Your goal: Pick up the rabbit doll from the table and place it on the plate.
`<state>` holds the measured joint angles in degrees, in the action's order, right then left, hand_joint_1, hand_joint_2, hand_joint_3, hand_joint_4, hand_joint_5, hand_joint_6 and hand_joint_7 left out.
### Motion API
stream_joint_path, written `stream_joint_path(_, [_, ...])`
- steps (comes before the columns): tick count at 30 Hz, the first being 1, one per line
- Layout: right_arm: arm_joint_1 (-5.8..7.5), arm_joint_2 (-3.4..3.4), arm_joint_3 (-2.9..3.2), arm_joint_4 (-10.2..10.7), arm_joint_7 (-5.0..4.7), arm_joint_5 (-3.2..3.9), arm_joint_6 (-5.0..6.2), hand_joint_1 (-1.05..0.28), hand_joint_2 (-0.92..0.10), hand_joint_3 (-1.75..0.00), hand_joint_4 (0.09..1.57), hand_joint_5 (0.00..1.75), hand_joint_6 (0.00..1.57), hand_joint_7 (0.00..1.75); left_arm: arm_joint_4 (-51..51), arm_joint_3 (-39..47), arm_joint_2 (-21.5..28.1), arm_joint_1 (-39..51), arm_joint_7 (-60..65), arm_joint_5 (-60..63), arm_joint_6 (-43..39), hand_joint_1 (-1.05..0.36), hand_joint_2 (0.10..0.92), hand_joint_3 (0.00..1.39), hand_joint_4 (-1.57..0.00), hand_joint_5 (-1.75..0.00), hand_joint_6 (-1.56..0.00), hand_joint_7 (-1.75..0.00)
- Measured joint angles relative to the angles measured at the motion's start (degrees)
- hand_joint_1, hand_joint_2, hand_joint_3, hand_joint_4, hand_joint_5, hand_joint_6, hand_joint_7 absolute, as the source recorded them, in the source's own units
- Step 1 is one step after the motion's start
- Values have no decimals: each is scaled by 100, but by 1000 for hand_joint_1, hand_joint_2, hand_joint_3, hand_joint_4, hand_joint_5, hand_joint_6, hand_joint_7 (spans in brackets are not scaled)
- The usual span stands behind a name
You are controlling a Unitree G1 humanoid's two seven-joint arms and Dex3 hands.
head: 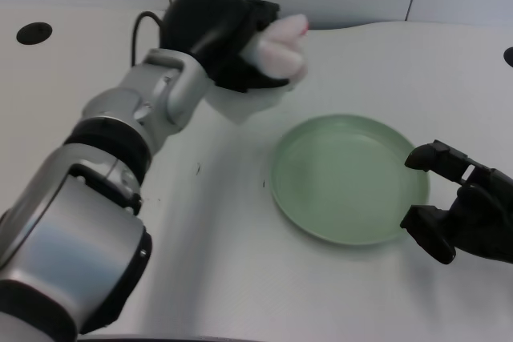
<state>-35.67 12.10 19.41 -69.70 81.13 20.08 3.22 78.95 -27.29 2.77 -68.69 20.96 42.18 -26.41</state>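
Now | left robot hand (228, 38) clamped on rabbit doll (280, 50) | above table (208, 222), beside plate (349, 178) | no writing legible

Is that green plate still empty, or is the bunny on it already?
Empty. The green plate shows only bare surface, and the rabbit doll is off it, gripped in the left hand beyond its far rim.

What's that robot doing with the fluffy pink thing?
The robot's black left hand holds a soft white and pink rabbit doll above the white table, up and to the left of the round pale green plate. The plate has nothing on it yet. It seems to be carrying the doll toward the plate. Its black right hand waits beside the plate.
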Motion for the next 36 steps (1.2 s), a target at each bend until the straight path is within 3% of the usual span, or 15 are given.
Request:
stream_joint_path(5, [5,-92,0,38,0,1,-5,-694,-921,-125,871,1746,774,1332,-8,-41,-594,6,4,1,-117,-638,921,474,-797,-1746,-668,-1617])
stream_joint_path(12, [35,-129,-2,86,7,1,90,-713,-921,-92,912,1745,789,1397,-1,-349,-978,126,12,165,-8,-644,921,520,-740,-1746,-642,-1618])
stream_joint_path(13, [41,-148,-4,113,9,1,90,-712,-921,-104,911,1746,781,1415,2,-379,-1042,161,-27,189,55,-678,921,618,-595,-1660,-575,-1446])
stream_joint_path(16, [47,-219,-11,204,37,1,98,-710,-921,-110,911,1746,772,1430,28,-411,-1195,302,-283,191,204,-699,921,678,-505,-1606,-543,-1325])
stream_joint_path(17, [51,-223,-12,212,62,2,99,-706,-921,-132,911,1746,763,1416,31,-389,-1211,312,-462,164,245,-860,921,826,-206,-807,-239,-614])
stream_joint_path(18, [53,-226,-11,216,101,4,99,-705,-921,-140,911,1746,760,1409,34,-346,-1212,313,-761,113,320,-930,921,870,-105,-484,-141,-368])
stream_joint_path(20, [54,-226,-11,222,177,6,113,-716,-921,-170,912,1746,762,1403,50,-139,-1209,320,-1363,-130,468,-1023,921,912,-21,-101,-29,-76])
stream_joint_path(21, [54,-226,-11,223,196,7,129,-717,-921,-176,913,1746,763,1402,52,-42,-1206,331,-1551,-258,507,-1036,921,918,-10,-51,-14,-39])
stream_joint_path(25, [54,-227,-10,224,207,12,113,-714,-921,-141,924,1746,783,1371,35,727,-1172,348,-2380,-1099,506,-1048,921,875,-96,-57,-93,-51])
stream_joint_path(26, [55,-227,-7,225,209,15,105,-711,-921,-142,918,1745,782,1367,21,932,-1145,359,-2522,-1306,434,-1048,921,825,-138,-257,-201,-137])
stream_joint_path(27, [56,-226,-5,225,210,20,100,-709,-921,-143,913,1745,782,1365,-6,1094,-1113,375,-2596,-1491,322,-1048,921,791,-61,-582,-253,-219])
stream_joint_path(30, [56,-225,-2,226,210,38,98,-711,-921,-143,905,1745,779,1363,-51,1336,-1030,377,-2675,-1753,104,-1048,921,772,-6,-812,-279,-276])
stream_joint_path(32, [55,-222,-3,225,216,40,90,-715,-921,-131,890,1746,765,1386,-104,1411,-894,433,-2803,-1824,-213,-1048,921,783,-1,-804,-248,-272])
stream_joint_path(33, [55,-216,-5,223,217,40,78,-707,-921,-112,885,1746,757,1409,-174,1445,-732,479,-2891,-1845,-479,-1048,921,805,0,-671,-188,-231])
stream_joint_path(36, [59,-126,-1,218,215,40,40,-702,-921,-100,880,1746,746,1423,-324,1575,-116,516,-3160,-2012,-1038,-1048,921,831,1,-531,-131,-178])
